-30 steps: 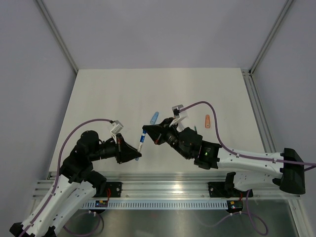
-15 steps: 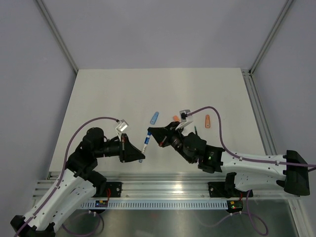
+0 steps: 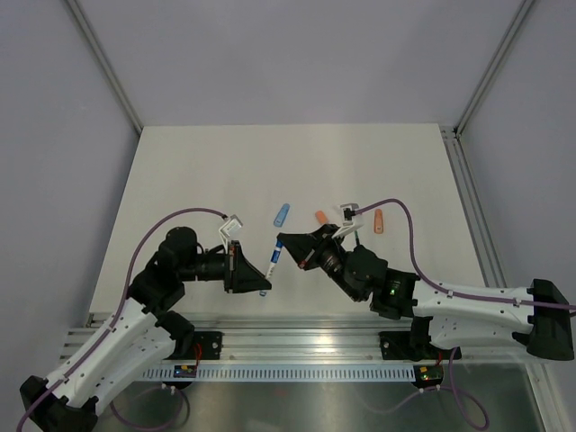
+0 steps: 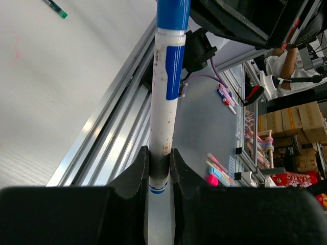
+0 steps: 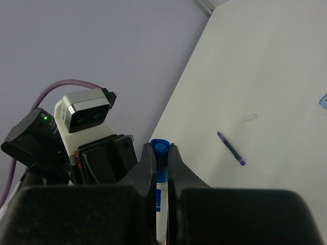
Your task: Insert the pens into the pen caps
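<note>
The left claw (image 4: 158, 162) clenches the white pen (image 4: 166, 102) by its tail, and the right claw (image 5: 160, 162) grasps the blue cap (image 5: 160, 146) at its other end. They meet above the bench (image 3: 198, 171) near its front edge, well apart from both side edges.

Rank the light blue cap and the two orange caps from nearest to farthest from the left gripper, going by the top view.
1. light blue cap: up the table from the left gripper, leftmost of the three.
2. middle orange cap: next to the right.
3. right-hand orange cap: farthest right.
</note>
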`<state>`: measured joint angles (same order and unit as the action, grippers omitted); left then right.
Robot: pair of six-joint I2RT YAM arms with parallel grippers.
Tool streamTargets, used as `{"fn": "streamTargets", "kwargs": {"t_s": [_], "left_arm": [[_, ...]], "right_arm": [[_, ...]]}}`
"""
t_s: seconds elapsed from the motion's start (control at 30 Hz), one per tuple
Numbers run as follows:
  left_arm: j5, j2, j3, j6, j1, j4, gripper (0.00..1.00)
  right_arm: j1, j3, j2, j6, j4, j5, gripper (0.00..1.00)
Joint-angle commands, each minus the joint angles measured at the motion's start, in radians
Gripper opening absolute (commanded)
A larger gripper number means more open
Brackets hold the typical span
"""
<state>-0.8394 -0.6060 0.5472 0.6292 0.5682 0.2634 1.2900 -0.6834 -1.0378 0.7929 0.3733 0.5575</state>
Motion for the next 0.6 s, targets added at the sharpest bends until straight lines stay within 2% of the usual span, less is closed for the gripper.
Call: {"fn": "streamTargets", "kwargs": {"t_s": [0.0, 0.13, 0.27, 0.57], "left_arm": [[0.207, -0.015, 0.062, 0.030, -0.030, -0.310, 0.00], [0.217, -0.018, 0.083, 0.013, -0.030, -0.286, 0.00], [0.214, -0.047, 0.102, 0.035, -0.030, -0.326, 0.00], [0.253, -0.182, 0.246, 0.021, -0.030, -0.343, 0.00]], "right_arm": [[0.106, 0.025, -0.013, 0.045, -0.200, -0.258, 0.00], [0.107, 0.012, -0.004, 0.046, -0.295, -0.297, 0.00], [0.137, 0.012, -0.033, 0.063, -0.313, -0.303, 0.00], [0.253, 0.057, -0.100, 0.131, -0.214, -0.268, 0.00]]}}
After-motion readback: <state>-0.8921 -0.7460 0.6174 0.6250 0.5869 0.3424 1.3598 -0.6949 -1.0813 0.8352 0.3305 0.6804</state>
